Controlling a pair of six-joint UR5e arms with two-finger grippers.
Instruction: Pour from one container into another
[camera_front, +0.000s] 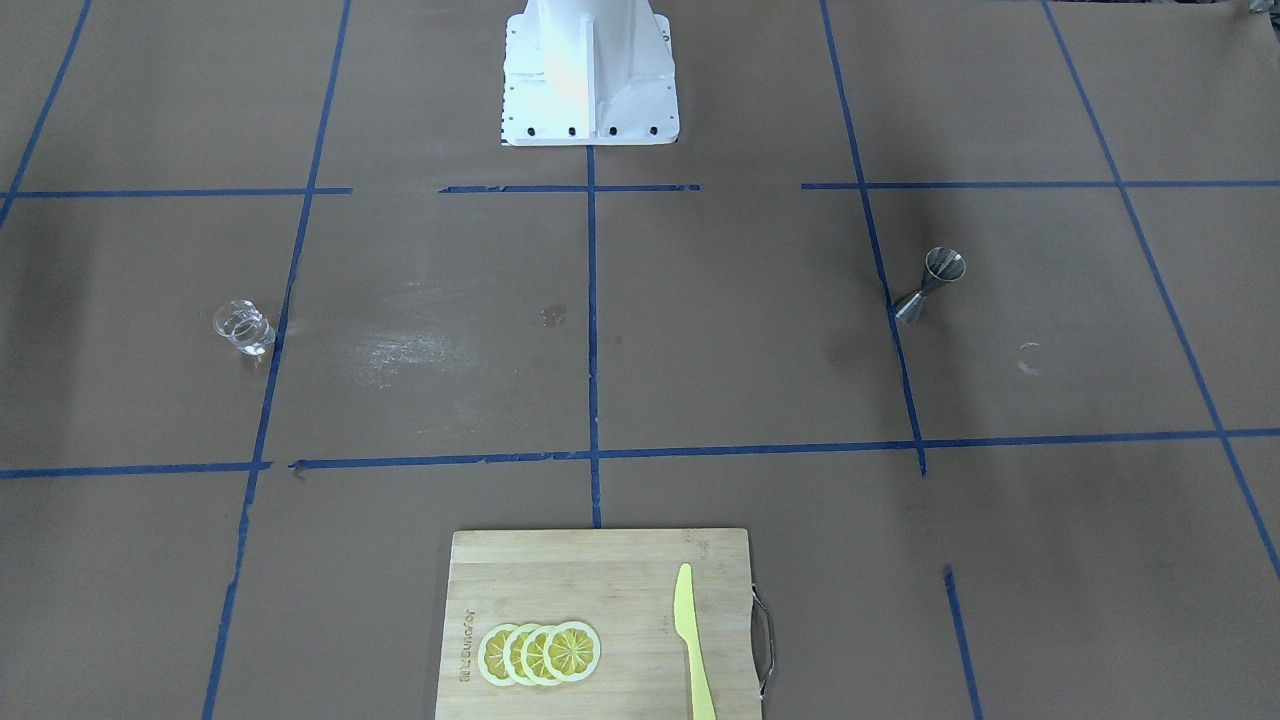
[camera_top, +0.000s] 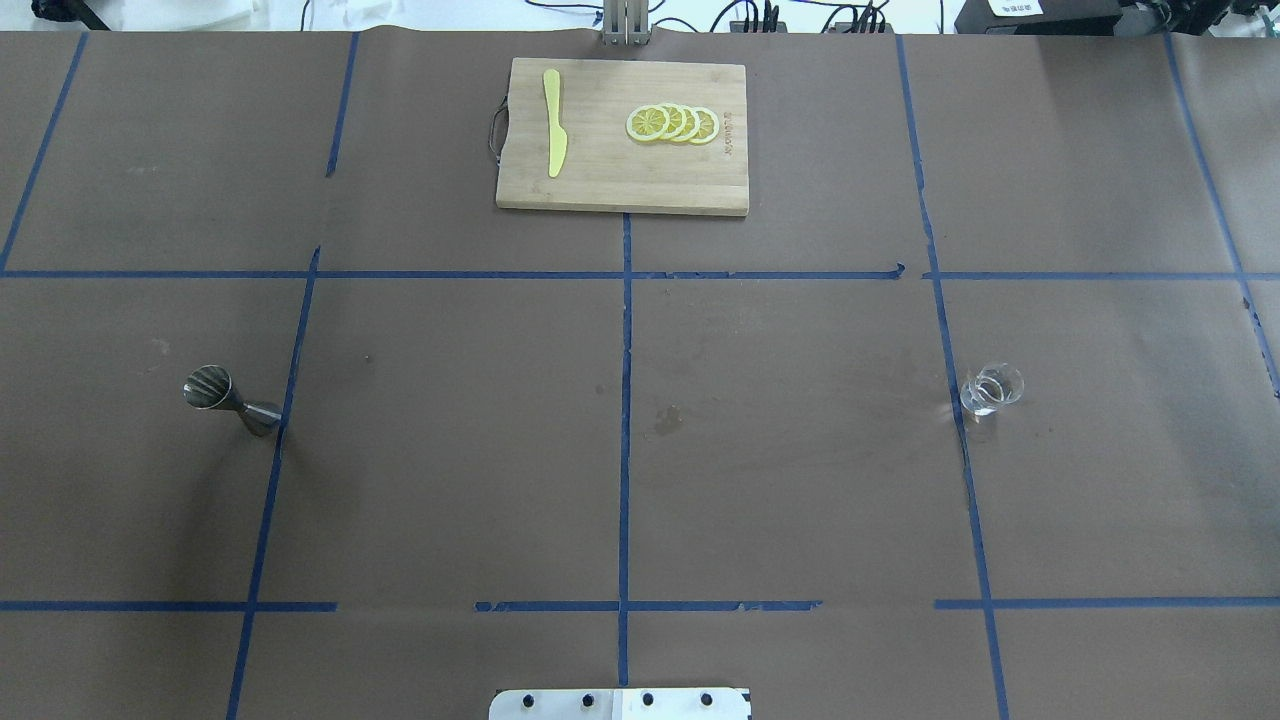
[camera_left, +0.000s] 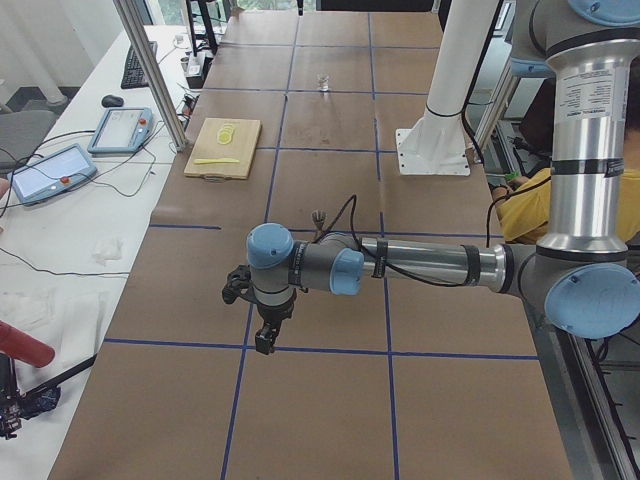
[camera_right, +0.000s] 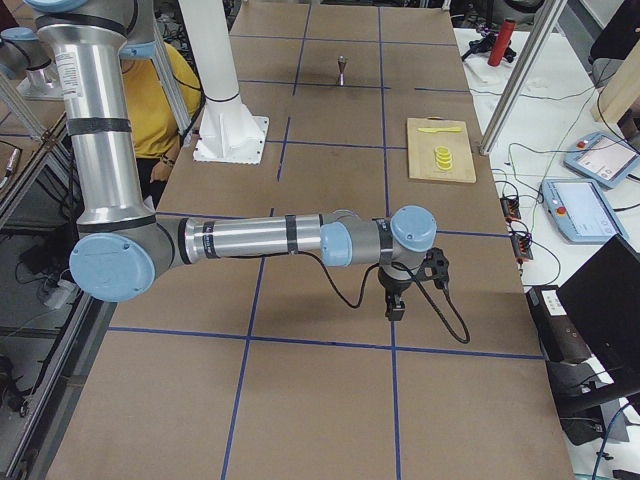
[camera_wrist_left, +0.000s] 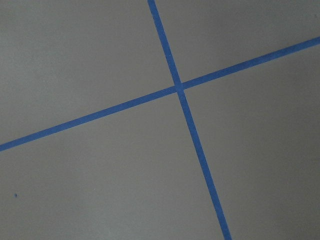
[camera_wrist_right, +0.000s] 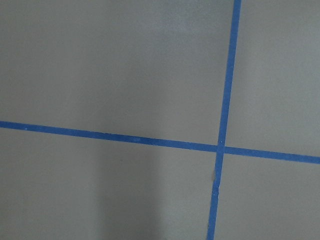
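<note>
The white pedestal base (camera_top: 620, 704) stands at the robot's edge of the brown-papered table (camera_top: 450, 450), which blue tape lines (camera_top: 625, 400) divide into squares. Out past the pedestal's left, the left arm lies level over the paper and the left gripper (camera_left: 265, 340) points straight down above it, holding nothing. Only the side view shows it, so I cannot tell whether its fingers are spread or closed. Out past the pedestal's right, the right gripper (camera_right: 395, 308) hangs the same way over bare paper, and its fingers cannot be judged either. Each wrist camera sees only paper and a crossing of tape.

Nearer the pedestal than the grippers, well to its left, the stainless-steel jigger (camera_top: 230, 400) stands upright just beside a tape line. At about the same depth, well to the pedestal's right, the small clear glass cup (camera_top: 992, 390) stands upright at another tape line. The two are far apart.

Farthest out, straight ahead of the pedestal, a bamboo cutting board (camera_top: 622, 190) carries a yellow plastic knife (camera_top: 553, 135) and four overlapping lemon slices (camera_top: 672, 123).
</note>
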